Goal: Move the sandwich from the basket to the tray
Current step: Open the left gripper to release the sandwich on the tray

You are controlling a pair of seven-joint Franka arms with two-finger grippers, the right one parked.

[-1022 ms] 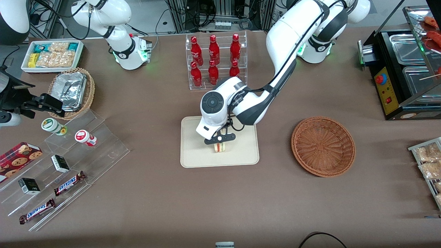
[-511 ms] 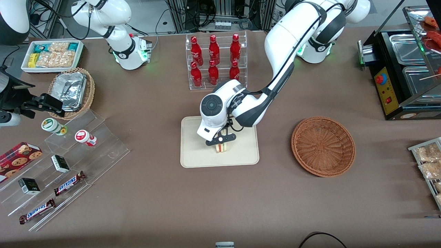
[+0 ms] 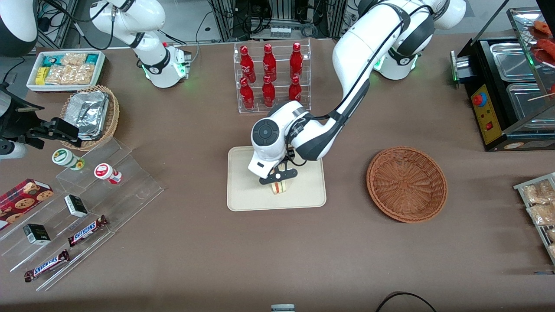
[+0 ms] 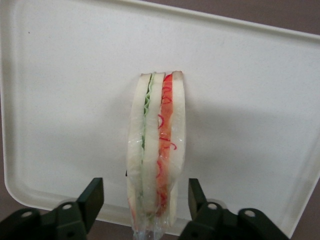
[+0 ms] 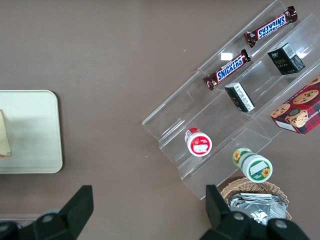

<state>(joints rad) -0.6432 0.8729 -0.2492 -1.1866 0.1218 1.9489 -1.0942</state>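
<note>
The sandwich stands on its edge on the cream tray, with red and green filling lines along its cut edge; it also shows in the left wrist view on the tray. My left gripper hangs just above the sandwich. In the wrist view its fingers are open, one on each side of the sandwich with a gap between each pad and the bread. The reddish-brown basket sits empty on the table toward the working arm's end.
A clear rack of red bottles stands farther from the front camera than the tray. Toward the parked arm's end are a stepped acrylic stand with snack bars and cups, a tan basket with foil containers and a white snack box.
The gripper has come down slightly and opened over the sandwich, which stays standing on the tray.
</note>
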